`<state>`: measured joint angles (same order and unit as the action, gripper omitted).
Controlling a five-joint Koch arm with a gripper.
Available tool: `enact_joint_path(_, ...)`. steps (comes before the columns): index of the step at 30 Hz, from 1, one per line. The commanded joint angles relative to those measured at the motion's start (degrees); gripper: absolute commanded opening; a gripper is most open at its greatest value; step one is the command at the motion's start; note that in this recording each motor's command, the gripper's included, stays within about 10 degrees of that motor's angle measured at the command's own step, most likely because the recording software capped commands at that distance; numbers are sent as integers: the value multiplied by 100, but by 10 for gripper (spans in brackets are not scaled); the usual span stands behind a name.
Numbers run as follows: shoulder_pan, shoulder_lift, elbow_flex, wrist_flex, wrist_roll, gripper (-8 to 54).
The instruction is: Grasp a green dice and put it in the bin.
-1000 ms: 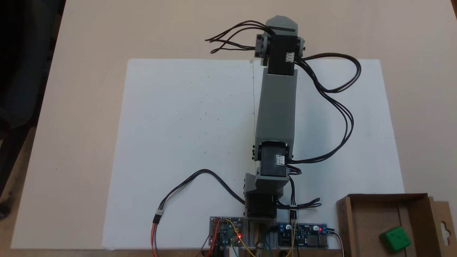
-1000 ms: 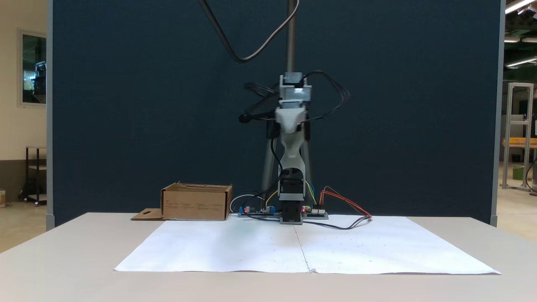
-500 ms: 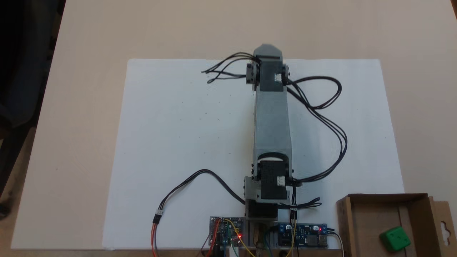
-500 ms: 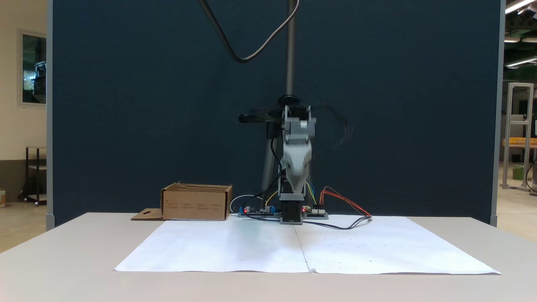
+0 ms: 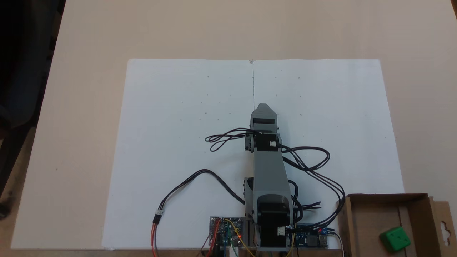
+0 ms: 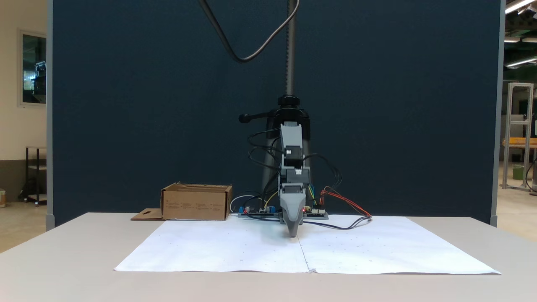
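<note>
Arm folded back toward its base; gripper [image 5: 262,106] now low over paper [image 5: 185,125], jaw state indeterminate. Green dice [image 5: 395,239] sits in bin [image 5: 360,221], lower right, well apart. Bin print unreadable.

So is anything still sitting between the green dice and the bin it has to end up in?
Nothing visible does. The green dice already lies inside the bin, on its floor. The gripper is over the white paper, apart from both; I cannot tell whether it is open or shut.

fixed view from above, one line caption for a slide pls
Green dice already in the bin; arm folded over white paper.
</note>
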<state>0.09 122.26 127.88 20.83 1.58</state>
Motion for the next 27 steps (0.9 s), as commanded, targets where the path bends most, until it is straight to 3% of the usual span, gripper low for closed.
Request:
enact_joint_path(1,-35,246,44,-947,-316,444)
enact_joint_path(22,79,1336,3347,-5140,-545,445)
enact_joint_path(27,79,1345,3426,-6634,-554,455)
